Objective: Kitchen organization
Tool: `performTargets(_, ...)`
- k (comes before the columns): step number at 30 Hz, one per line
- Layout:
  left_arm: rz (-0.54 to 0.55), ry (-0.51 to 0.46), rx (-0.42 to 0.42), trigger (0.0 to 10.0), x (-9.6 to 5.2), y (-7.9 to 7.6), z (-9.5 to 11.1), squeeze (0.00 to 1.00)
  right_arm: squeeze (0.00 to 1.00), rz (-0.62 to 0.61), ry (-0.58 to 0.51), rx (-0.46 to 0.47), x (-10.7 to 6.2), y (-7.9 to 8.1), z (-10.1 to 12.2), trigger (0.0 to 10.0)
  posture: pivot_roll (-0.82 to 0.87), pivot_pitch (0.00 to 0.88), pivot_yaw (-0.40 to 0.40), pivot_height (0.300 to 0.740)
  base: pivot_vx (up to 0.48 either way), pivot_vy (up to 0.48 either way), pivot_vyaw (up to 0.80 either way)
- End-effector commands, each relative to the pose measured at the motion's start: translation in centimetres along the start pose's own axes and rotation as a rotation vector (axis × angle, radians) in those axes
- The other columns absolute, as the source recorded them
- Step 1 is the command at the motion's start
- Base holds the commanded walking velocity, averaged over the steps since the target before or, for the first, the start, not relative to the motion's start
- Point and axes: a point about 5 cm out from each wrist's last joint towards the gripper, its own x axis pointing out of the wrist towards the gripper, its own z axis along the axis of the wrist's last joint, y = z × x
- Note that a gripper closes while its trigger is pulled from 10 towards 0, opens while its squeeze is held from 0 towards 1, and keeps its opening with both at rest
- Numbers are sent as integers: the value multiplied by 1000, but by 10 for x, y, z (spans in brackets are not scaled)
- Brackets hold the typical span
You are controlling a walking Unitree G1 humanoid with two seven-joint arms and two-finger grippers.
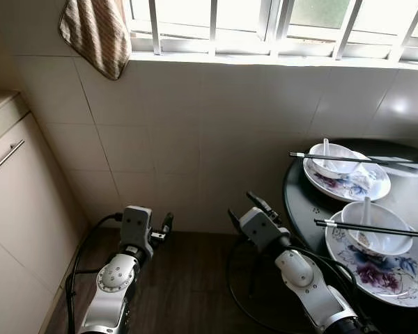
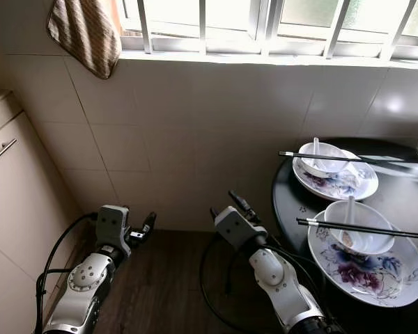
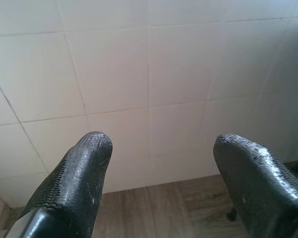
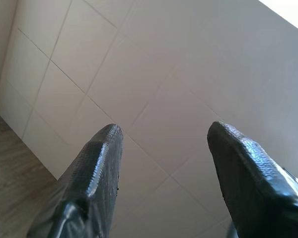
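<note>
Left eye view, kitchen corner under a barred window: the right gripper is raised at the near centre, its two black fingers spread apart and holding nothing, aimed at the tiled wall and not at the dishes; the right wrist view confirms this, with both fingers wide apart against bare tile. The left gripper sits near left at a similar height, likewise spread and empty, its fingers framing tile above a strip of wood floor. Both arms appear carried forward in a ready pose, probably because no grasp has begun. The task's things lie to the right on a dark round table: a near plate with a floral pattern carries a bowl holding a spoon, and chopsticks rest across the bowl's rim, a placement that keeps them from rolling off. A far plate bears a second bowl with chopsticks bridged the same way. The stacked settings suggest a finished meal awaiting clearing. The right gripper is nearest the table, just beside its left edge, so it is the likelier one to reach. A cabinet stands at far left; a striped cloth hangs beside the window, likely to dry.
</note>
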Motion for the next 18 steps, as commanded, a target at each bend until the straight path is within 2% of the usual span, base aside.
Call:
performTargets(1,-23,11,-5,10000,2,-6,-2,0,0,-34,22,-14,-1,-8,-3,10000,9,0,10,740,0,0,0)
performTargets(9,-51,11,-2,10000,7,-8,0,0,0,-69,55,-36,-4,-7,-6,10000,-11,0,30,740,0,0,0)
performTargets(12,-66,11,3,10000,9,-10,1,0,0,-95,65,-75,-6,-9,-7,10000,-16,0,35,740,0,0,0)
performTargets(14,-79,13,1,10000,11,-11,1,0,0,-113,72,-126,-8,-11,-8,10000,-27,0,46,740,0,0,0)
performTargets(16,-100,18,-1,10000,15,-14,2,0,0,-129,75,-229,-10,-15,-8,10000,-47,0,61,740,0,0,0)
performTargets(18,-105,19,-1,10000,16,-14,2,0,0,-137,81,-250,-11,-17,-9,10000,-49,0,63,740,0,0,0)
